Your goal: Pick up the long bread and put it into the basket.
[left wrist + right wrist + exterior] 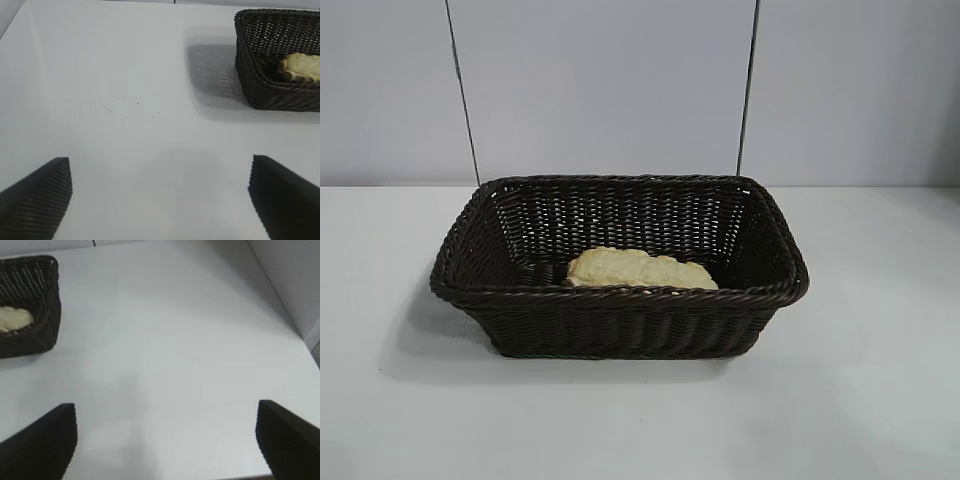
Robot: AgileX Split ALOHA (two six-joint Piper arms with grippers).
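Note:
The long bread (640,269) lies inside the dark brown wicker basket (620,322), near its front wall, pale side showing. The basket stands in the middle of the white table. Neither arm shows in the exterior view. My left gripper (160,200) is open and empty over bare table, well away from the basket (260,95); the bread (301,68) shows inside it. My right gripper (167,440) is open and empty over bare table on the other side of the basket (45,335), with the bread (15,320) visible inside.
The white table (860,400) runs all round the basket. A grey panelled wall (610,90) stands behind it. The table's edge and a wall show in the right wrist view (300,330).

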